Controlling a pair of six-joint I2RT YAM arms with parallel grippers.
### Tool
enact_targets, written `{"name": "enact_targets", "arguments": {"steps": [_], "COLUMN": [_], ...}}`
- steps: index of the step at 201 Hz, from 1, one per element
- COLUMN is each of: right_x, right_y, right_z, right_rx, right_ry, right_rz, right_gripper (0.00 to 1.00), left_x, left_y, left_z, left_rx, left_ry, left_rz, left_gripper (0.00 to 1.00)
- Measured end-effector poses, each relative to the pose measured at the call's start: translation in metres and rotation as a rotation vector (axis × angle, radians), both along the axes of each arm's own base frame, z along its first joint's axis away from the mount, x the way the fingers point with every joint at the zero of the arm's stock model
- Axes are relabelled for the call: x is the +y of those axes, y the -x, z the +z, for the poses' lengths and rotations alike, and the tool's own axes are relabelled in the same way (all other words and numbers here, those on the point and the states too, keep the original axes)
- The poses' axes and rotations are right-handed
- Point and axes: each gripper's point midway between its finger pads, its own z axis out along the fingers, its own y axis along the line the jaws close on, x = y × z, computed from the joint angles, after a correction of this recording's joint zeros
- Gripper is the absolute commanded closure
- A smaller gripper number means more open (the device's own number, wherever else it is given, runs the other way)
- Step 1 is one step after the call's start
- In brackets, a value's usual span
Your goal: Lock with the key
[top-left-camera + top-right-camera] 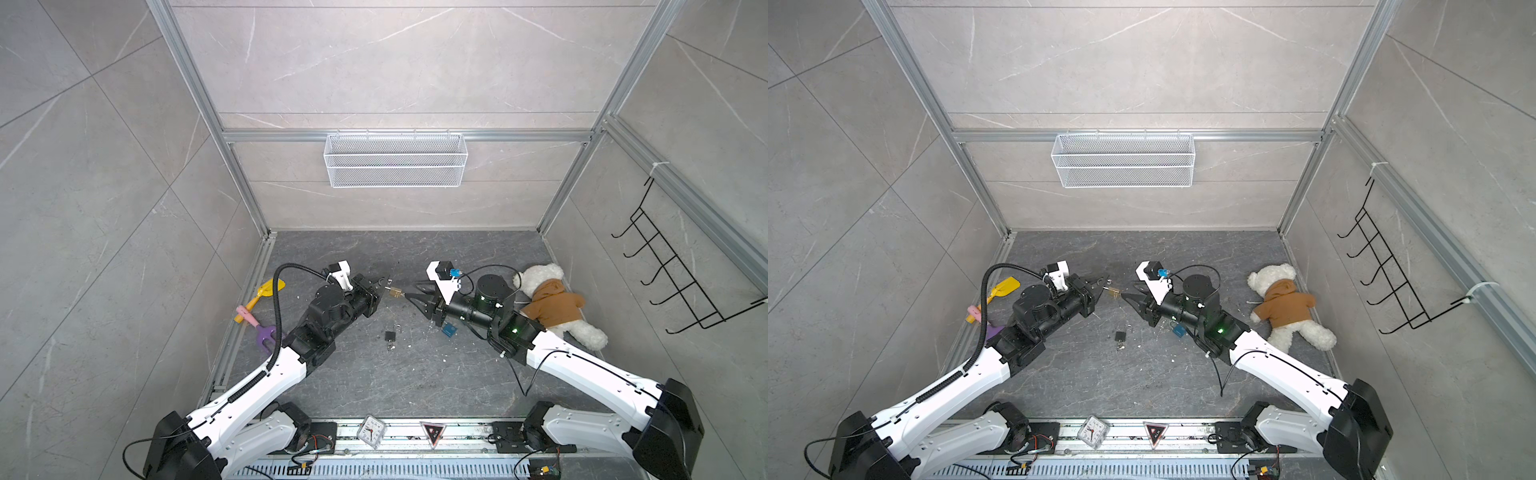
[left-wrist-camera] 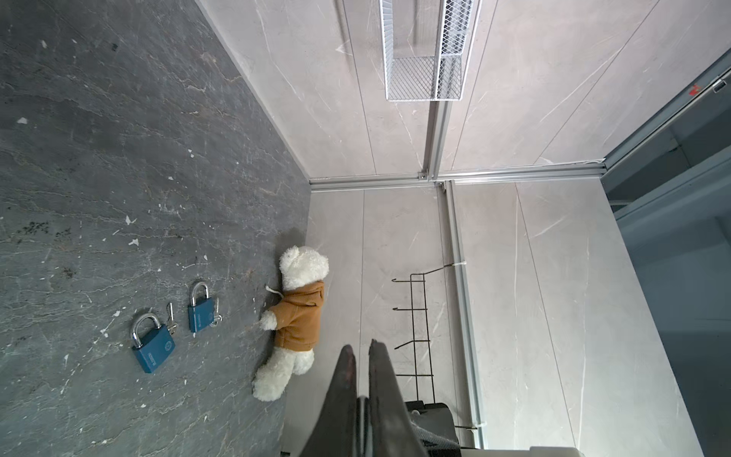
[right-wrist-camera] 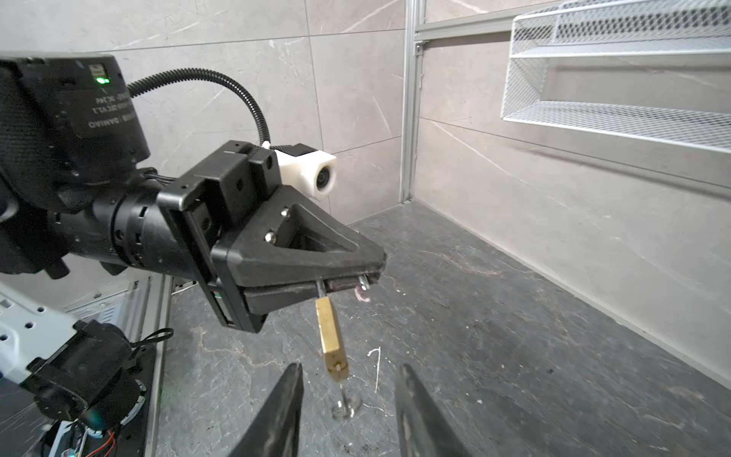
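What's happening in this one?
The left claw is shut on the shackle of a brass padlock, holding it up off the table. A key sticks out of the padlock's bottom end. The right claw is open, with a finger on each side of that end, not yet gripping the key. A black padlock lies untouched between the arms.

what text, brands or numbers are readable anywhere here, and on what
"DAMIAO": upside down on the left arm's motor label; the lines above it are too blurred.
Print on the larger blue padlock and the smaller blue padlock: too small to read.
Clock numerals: too small.
Red triangle sign: no legible words.
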Motion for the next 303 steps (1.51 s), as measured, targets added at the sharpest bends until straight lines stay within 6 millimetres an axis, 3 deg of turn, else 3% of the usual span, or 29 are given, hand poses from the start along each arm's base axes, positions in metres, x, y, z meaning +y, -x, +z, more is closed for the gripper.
{"name": "enact_targets", "arguments": {"steps": [63, 188, 303], "right_x": [0.016, 0.023, 0.025], "right_y": [0.0, -0.001, -0.005], "right_z": [-0.002, -0.008, -0.015], "right_rx": [0.048, 0.085, 0.113], "right_ry": [-0.027, -0.036, -0.03], "right_rz": [0.072, 0.105, 0.1], "right_gripper": [0.66, 0.78, 0.77], "left_x": [0.007, 0.002, -0.002], "left_y": [0.004, 0.0, 0.0], "left_z": [0.012, 0.003, 0.0], "left_rx": [-0.033, -0.017, -0.019], "left_ry": [0.013, -0.003, -0.015], "left_rz": [0.019, 0.007, -0.009], "left_gripper": [1.0, 1.0, 1.0]}}
